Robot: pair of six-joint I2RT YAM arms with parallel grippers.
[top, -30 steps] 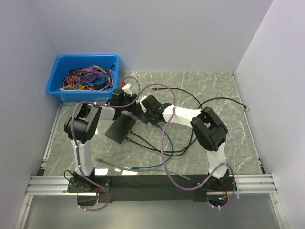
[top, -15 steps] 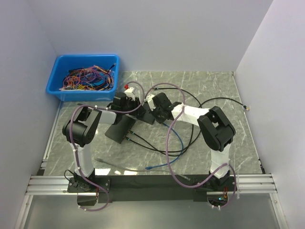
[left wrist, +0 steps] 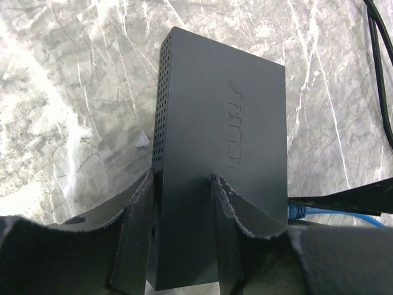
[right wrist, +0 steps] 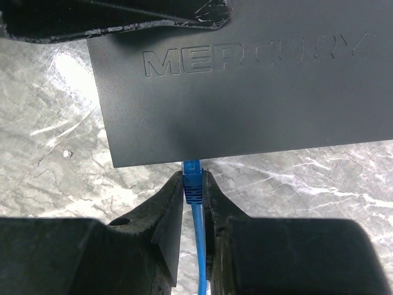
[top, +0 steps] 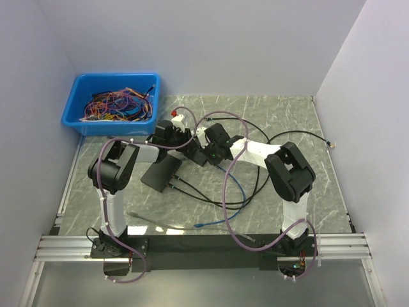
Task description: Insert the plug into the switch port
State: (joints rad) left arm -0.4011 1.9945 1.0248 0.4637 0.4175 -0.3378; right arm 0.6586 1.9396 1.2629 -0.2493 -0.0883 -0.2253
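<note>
Our right fingers are clamped on the blue plug. Its long axis runs straight away from them, nose at the port edge of the black switch, left of the worktop's middle. Our left fingers grip the switch's opposite end. The blue bin holds tangled wires

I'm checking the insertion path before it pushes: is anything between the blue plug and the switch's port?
Nothing visible. The blue plug, pinched in the right gripper, has its tip at the edge of the switch with no cable or finger between; the port itself is hidden. The left gripper clamps the switch elsewhere.
</note>
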